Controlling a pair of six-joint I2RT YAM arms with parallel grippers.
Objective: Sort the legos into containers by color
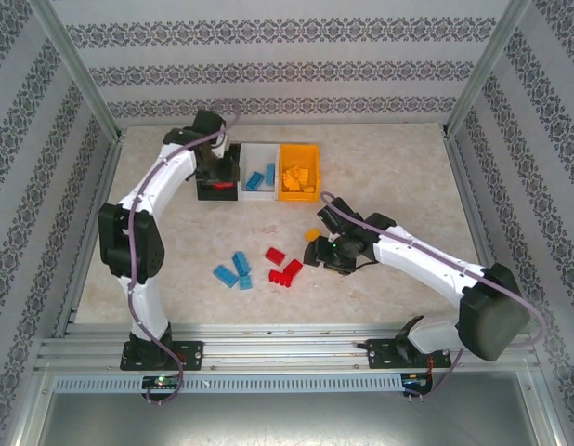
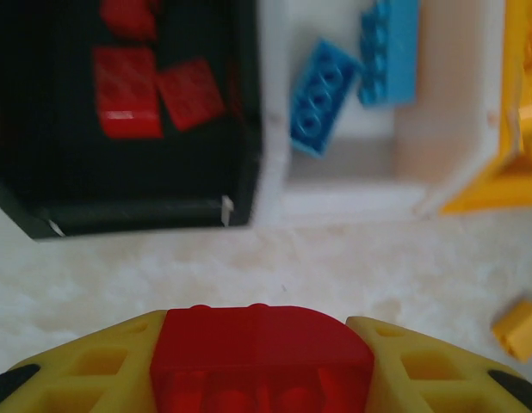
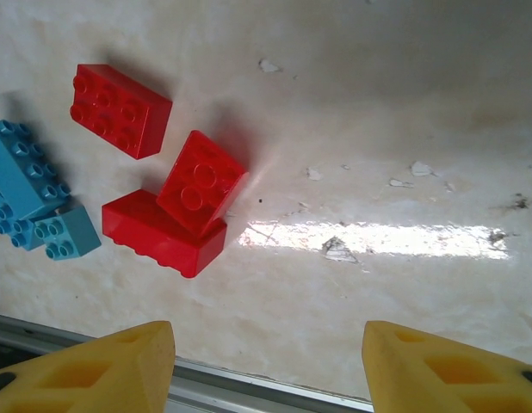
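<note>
- Presently the left arm stretches far forward from its base, elbow raised and wrist bent down, so the left gripper (image 1: pixel 218 175) hangs over the black bin (image 1: pixel 217 195), which touches the white bin's (image 1: pixel 257 156) left wall.
- Its yellow, cut-out fingers (image 2: pixel 94 366) are clamped on a held red brick (image 2: pixel 262 361) of glossy plastic with round studs.
- The right arm lies low and folded, reaching leftward across the table (image 3: pixel 404 129), a pale, marbled, scuffed surface.
- The right gripper (image 3: pixel 266 361) hovers well nearer the robot than the white bin, its jaws standing apart with nothing between them.
- Three loose red bricks (image 3: pixel 120 110) lie under it, on the near side of the white bin; one is tilted, leaning on another.
- Light blue bricks (image 3: pixel 25 185) sit just beside them.
- A single orange brick (image 1: pixel 312 234) rests in front of the orange bin.
- Flat red pieces (image 2: pixel 124 90) lie in the black bin, and blue studded ones (image 2: pixel 322 99) in the white bin.
- The orange bin (image 1: pixel 299 149) touches the white bin's right wall.
</note>
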